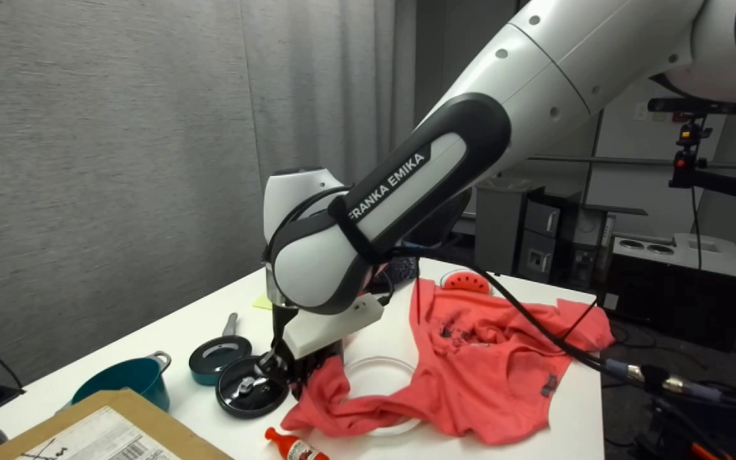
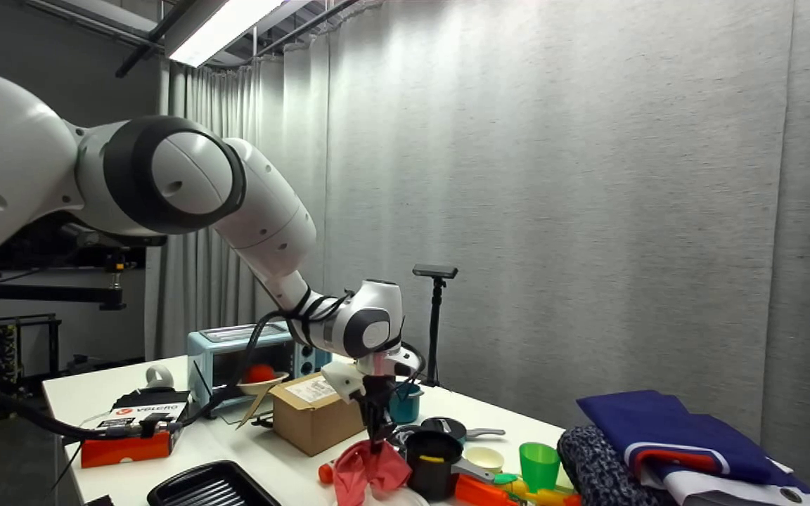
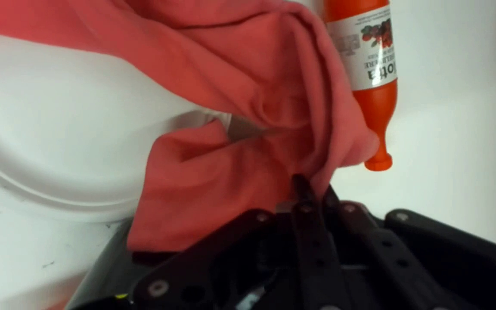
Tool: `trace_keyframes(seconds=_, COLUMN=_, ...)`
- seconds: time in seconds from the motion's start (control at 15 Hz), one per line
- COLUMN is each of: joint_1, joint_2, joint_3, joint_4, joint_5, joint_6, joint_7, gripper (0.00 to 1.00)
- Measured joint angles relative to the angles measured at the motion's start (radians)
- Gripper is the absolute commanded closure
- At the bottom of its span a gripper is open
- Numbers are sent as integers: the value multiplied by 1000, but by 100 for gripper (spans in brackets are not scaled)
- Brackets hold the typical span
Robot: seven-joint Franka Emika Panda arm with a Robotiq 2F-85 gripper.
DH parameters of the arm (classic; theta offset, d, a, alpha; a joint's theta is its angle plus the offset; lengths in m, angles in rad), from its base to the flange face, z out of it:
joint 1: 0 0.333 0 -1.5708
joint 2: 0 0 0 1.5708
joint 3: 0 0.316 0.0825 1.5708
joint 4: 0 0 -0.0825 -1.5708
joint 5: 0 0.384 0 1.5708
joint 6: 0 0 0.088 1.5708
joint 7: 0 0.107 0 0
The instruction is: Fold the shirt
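Observation:
The coral-red shirt (image 1: 470, 358) lies wrinkled on the white table, its dark print partly visible. A narrow part of it stretches across a white round plate (image 1: 377, 367) to my gripper. In the wrist view, the fingertips (image 3: 315, 189) are closed around a pinched fold of the shirt (image 3: 213, 189), with loose fabric hanging on both sides. In an exterior view, the gripper (image 2: 377, 444) points down with the shirt (image 2: 356, 474) bunched at its tips. In another exterior view, the fingertips are hidden behind the cloth and wrist. The plate also shows in the wrist view (image 3: 58, 129).
A red-orange bottle (image 3: 373, 112) lies beside the held cloth. A black lid (image 1: 250, 390), small pan (image 1: 221, 354), teal pot (image 1: 128, 383) and cardboard box (image 1: 106, 428) stand near the gripper. A black pot (image 2: 433, 467) and green cup (image 2: 538, 465) are close by. A watermelon toy (image 1: 466, 281) touches the shirt's far edge.

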State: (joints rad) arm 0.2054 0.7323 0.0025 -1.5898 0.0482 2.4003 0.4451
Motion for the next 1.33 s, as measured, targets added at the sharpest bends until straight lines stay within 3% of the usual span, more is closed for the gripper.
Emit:
trace_keyframes(seconds=0.4, joint_1=-71, joint_2=-150, joint_3=32, joint_4=-71, joint_5=12, joint_6=-123, joint_7=-196, gripper=99)
trace_keyframes(seconds=0.87, joint_1=-213, joint_2=-452, joint_3=23, joint_4=-324, joint_5=37, joint_6=-130, joint_7=-413, gripper=99)
trace_keyframes(seconds=1.07, joint_1=-277, joint_2=-584, joint_3=-12, joint_4=-441, joint_5=87, joint_6=-117, joint_7=-487, gripper=99)
trace_keyframes(seconds=1.33, joint_1=-353, joint_2=-718, joint_3=-110, joint_4=-573, joint_5=150, joint_6=-42, joint_7=-515, gripper=99)
